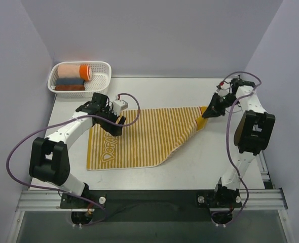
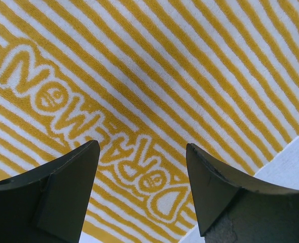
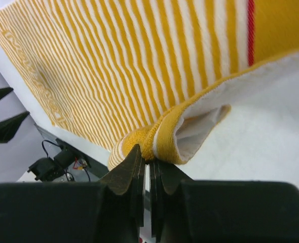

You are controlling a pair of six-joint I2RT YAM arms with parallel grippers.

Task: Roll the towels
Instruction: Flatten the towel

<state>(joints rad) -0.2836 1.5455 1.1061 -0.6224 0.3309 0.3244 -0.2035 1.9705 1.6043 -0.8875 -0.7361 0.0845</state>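
My right jaws are clenched on the striped towel (image 1: 149, 134) at its mustard corner, near the surface's (image 1: 190, 91) right edge; the rest lies spread mid-surface. My left jaws hang released above its white lettering (image 2: 58, 104).

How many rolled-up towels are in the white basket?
3. A peach-and-orange roll lies at the back of the basket, a grey-blue roll in the middle, and a reddish-brown roll at the front. Others could be hidden underneath.
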